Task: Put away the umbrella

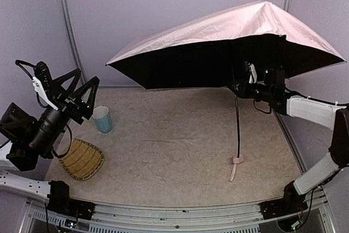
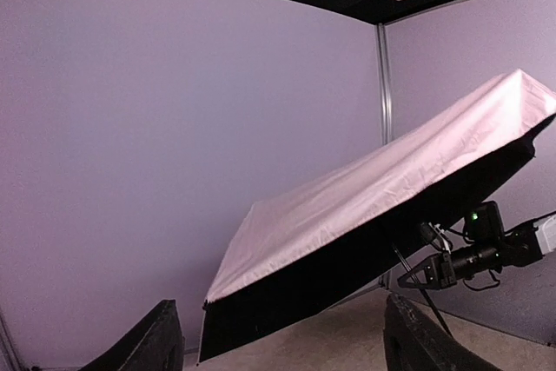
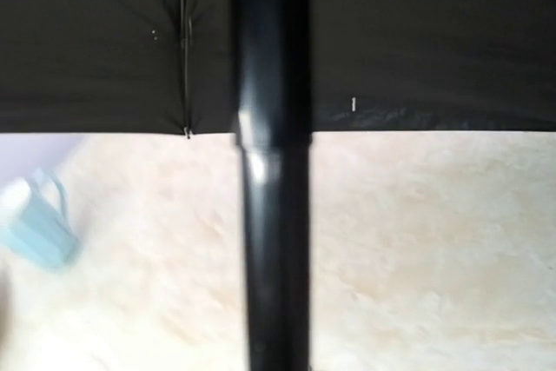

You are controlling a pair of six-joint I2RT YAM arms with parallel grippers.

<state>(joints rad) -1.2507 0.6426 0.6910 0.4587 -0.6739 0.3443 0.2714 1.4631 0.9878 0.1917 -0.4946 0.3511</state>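
Note:
The umbrella is open, its pale pink canopy tilted with the left edge low and the black underside showing. Its thin black shaft runs down to the small pink handle, which rests on the table with the strap beside it. My right gripper is under the canopy, shut on the upper shaft. The right wrist view shows the shaft close up, with no fingers visible. My left gripper is open and empty, raised at the far left and apart from the umbrella. Its fingertips frame the canopy.
A light blue cup stands at the table's left and also shows in the right wrist view. A woven basket lies in front of the cup near the left arm. Purple walls close in the back and sides.

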